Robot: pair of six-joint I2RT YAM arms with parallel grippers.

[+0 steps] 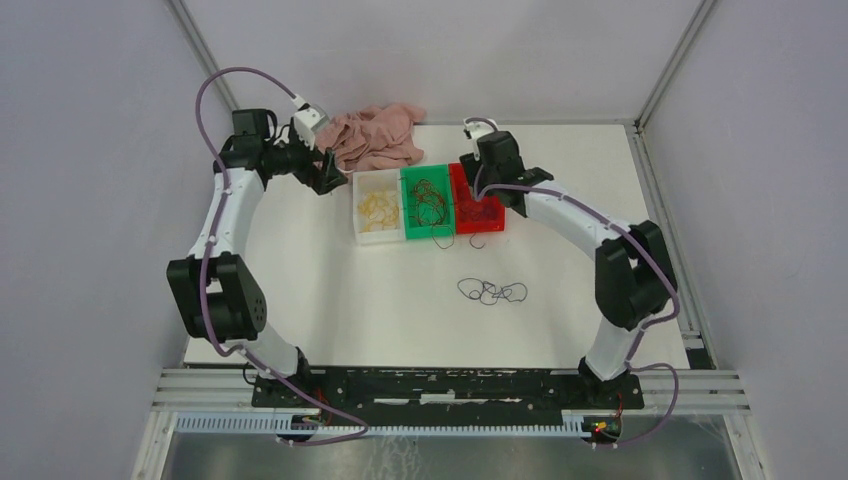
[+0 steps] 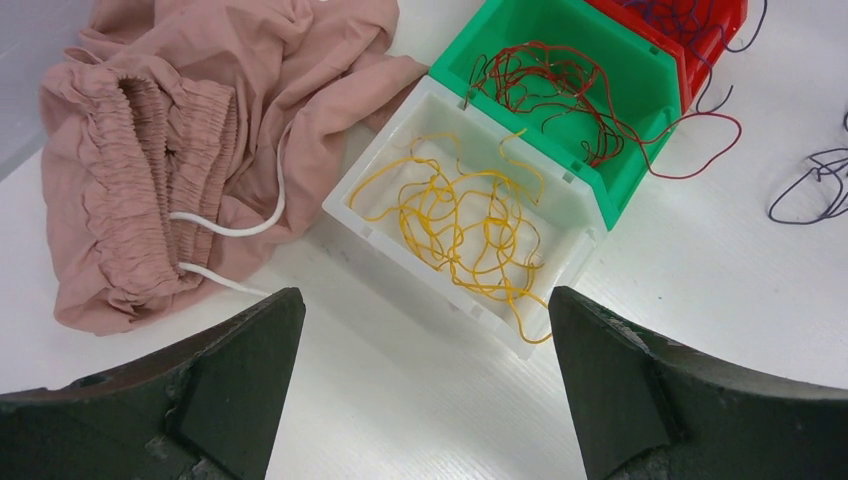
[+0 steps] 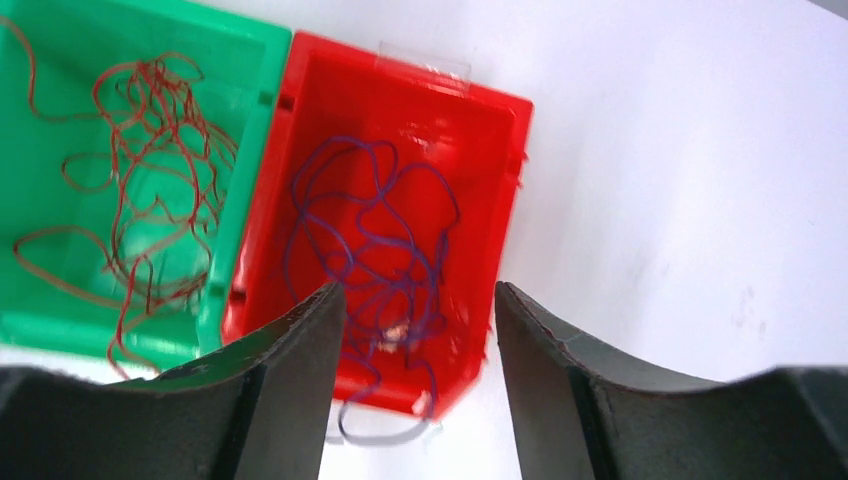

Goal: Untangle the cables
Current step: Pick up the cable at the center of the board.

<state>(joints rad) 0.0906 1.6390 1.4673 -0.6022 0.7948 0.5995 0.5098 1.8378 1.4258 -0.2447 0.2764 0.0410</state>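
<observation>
Your left gripper (image 2: 425, 300) hangs with its jaws spread wide and empty above the table (image 1: 330, 300), just short of the white bin (image 2: 440, 285) where the yellow cables (image 2: 460, 225) lie. Next to it, the green bin (image 2: 620, 190) holds the red cables (image 2: 560, 95), one loop spilling over its rim. Your right gripper (image 3: 418, 292) hovers over the red bin (image 3: 262, 200), jaws parted with nothing between them, and the purple cables (image 3: 375, 235) lie in that bin below. A loose dark tangle (image 1: 492, 292) lies on the table nearer the arm bases, apart from the bins. A pink garment (image 2: 200, 120) lies crumpled beside the white bin.

Glossy plastic bins (image 2: 420, 265), soft pink cloth (image 2: 200, 60) (matt)
</observation>
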